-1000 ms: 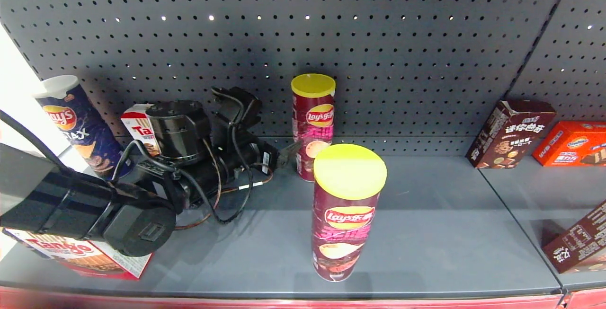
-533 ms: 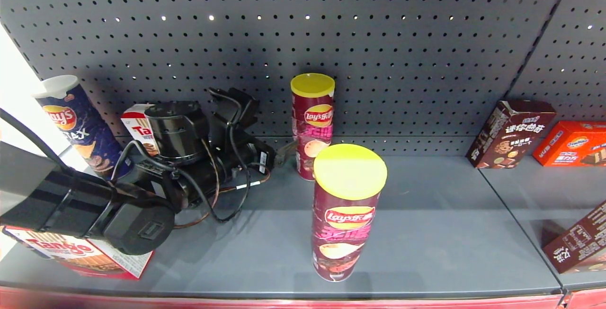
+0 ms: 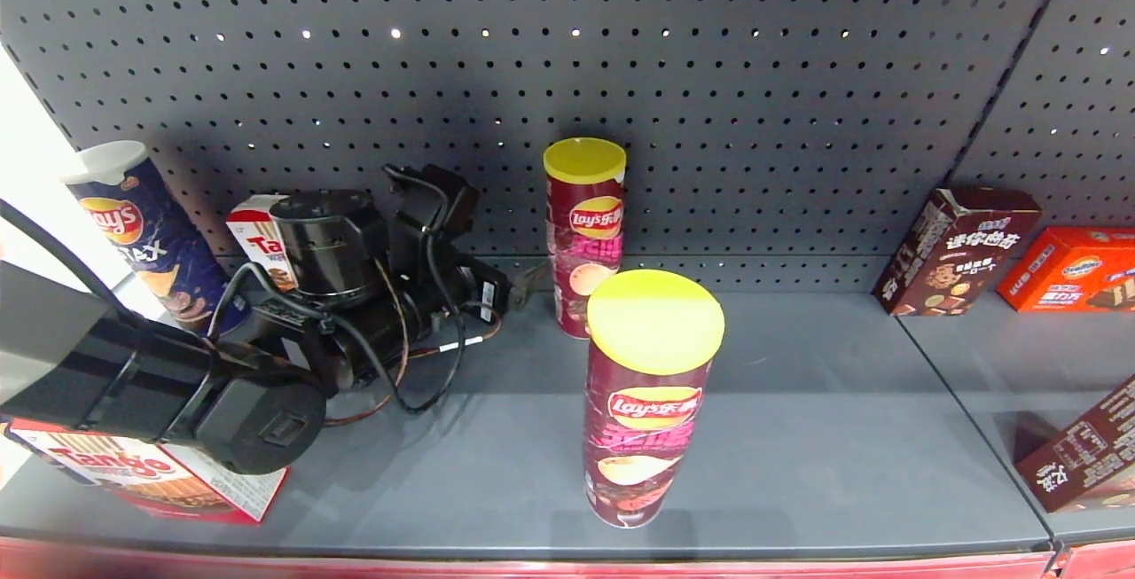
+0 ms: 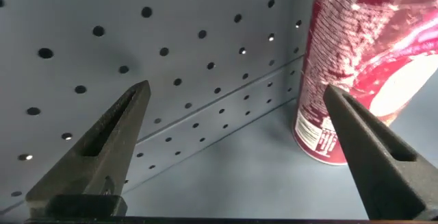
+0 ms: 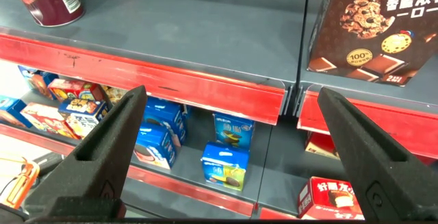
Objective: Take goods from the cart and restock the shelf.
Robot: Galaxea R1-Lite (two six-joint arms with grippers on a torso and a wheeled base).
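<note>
Left claw [image 3: 530, 277] spread wide beside the rear can [image 3: 583, 233]!
That can stands upright at the back of the shelf [image 3: 798, 437], by the pegboard [image 3: 709, 74]. Nothing's pinched, though one fingertip may be brushing it, hard to say. The front can [image 3: 647, 402] stands upright near the shelf's edge. The right claw [image 5: 233, 92] gapes too, out before the shelf.

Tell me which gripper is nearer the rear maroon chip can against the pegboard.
Left. The left gripper is open over the shelf, just beside the rear maroon chip can. The right gripper hangs out beyond the red front edge, well away.
</note>
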